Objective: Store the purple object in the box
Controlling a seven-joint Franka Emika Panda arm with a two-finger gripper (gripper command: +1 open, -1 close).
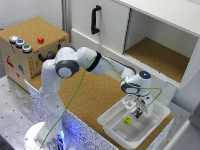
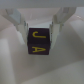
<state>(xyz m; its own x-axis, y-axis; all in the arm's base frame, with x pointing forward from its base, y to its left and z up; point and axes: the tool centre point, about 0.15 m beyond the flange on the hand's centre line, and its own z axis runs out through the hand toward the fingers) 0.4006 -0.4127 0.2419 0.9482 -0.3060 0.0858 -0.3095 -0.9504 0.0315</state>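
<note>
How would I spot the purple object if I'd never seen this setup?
Find the white translucent box at the cork counter's edge; the gripper hangs over it. The purple object sits between its fingers, a dark block with yellow letters, unlike the yellow cube on the box floor.

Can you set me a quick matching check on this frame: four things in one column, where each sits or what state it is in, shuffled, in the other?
Things:
1. purple block
2. yellow cube
3. white bin
4. cork box with buttons

Places or states:
A. on the cork surface, below the hand
B. at the exterior view's left, behind the arm's base
C. held between the fingers, yellow letters showing
D. lying loose on the bin's floor

Pairs: 1-C, 2-D, 3-A, 4-B
</note>
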